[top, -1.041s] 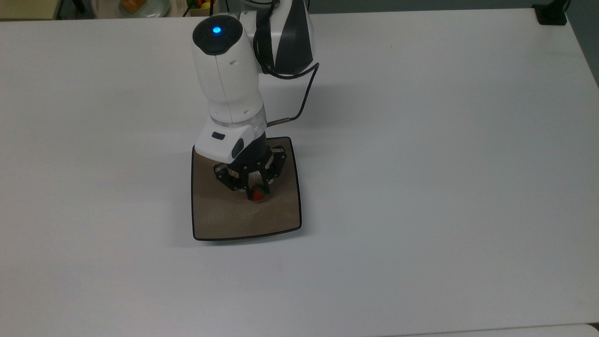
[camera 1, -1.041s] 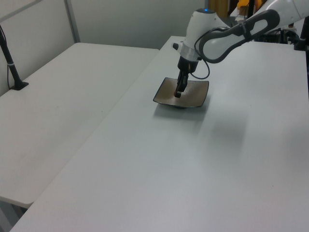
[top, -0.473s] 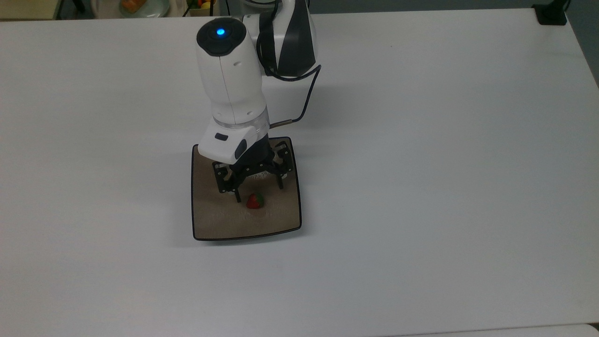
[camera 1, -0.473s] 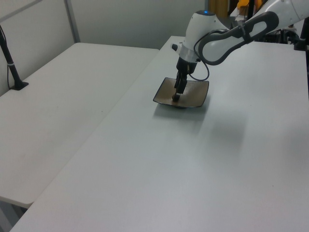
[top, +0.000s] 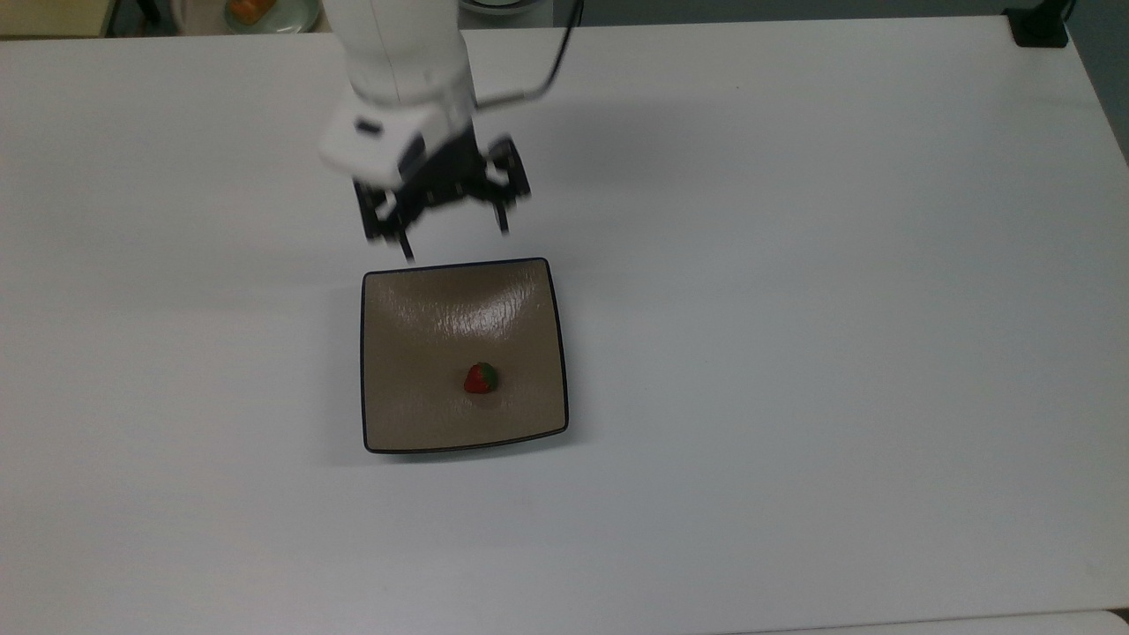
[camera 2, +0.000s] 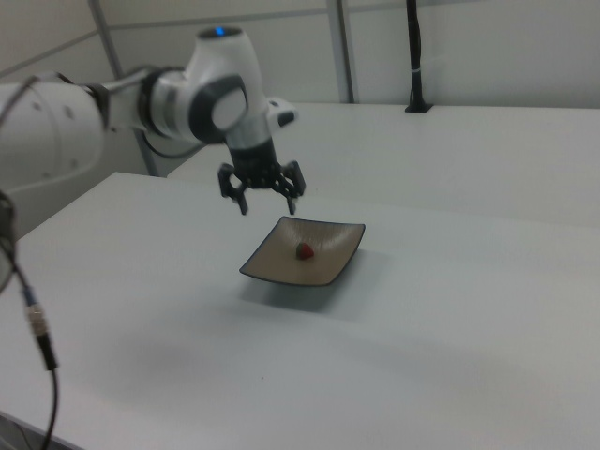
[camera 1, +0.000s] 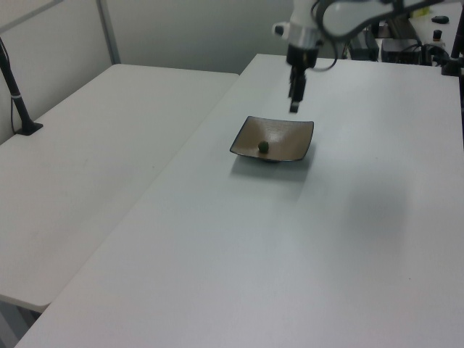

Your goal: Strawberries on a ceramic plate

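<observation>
top, left and right views of the workspace. we see the strawberry point(top: 481, 378) lying on the ceramic plate point(top: 414, 414), a square tan-brown dish with rounded corners and a thin dark rim, which rests flat on the white table point(top: 794, 353). in the top view the fruit sits a little toward the lower right of the plate's middle, its red body toward the top view's left and its green cap toward the top view's right; nothing touches it. in the left view the strawberry point(camera 1: 264, 147) reads as a small dark spot near the plate's point(camera 1: 290, 151) centre, and in the right view it point(camera 2: 305, 250) shows red, again near the centre of the dish point(camera 2: 281, 272).

the gripper point(top: 454, 238) hangs in the air above the table, raised clear of the plate and beyond its far edge as the top view shows it. we note that its two black fingers are spread wide apart and hold nothing. in the right view the gripper point(camera 2: 269, 206) points downward, just past the plate's far corner and well above it; in the left view it point(camera 1: 294, 107) hangs over the plate's far rim. a round pale plate point(top: 273, 16) with orange food lies at the top view's upper edge, well apart from the task's things.
</observation>
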Motion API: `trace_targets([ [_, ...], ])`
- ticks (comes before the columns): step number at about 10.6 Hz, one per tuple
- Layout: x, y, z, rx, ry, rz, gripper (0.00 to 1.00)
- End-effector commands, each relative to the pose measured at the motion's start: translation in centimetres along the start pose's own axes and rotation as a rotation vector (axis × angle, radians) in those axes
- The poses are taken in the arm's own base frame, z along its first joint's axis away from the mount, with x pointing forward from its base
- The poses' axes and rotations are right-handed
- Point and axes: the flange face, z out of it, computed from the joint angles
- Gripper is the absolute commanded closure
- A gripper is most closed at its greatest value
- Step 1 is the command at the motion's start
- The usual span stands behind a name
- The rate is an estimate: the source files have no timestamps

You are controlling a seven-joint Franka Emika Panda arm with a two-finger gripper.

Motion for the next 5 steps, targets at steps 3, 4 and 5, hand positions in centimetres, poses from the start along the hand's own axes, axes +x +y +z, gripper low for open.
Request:
trace_targets([
  [3,-7.0,-1.1,-10.8,-0.002,-0.092,0.175,0.0],
  [4,-7.7,-2.1,-12.1,-0.008,-0.107,0.284,0.0],
  [5,-7.9,-3.4,-12.8,-0.012,-0.122,0.352,0.0],
])
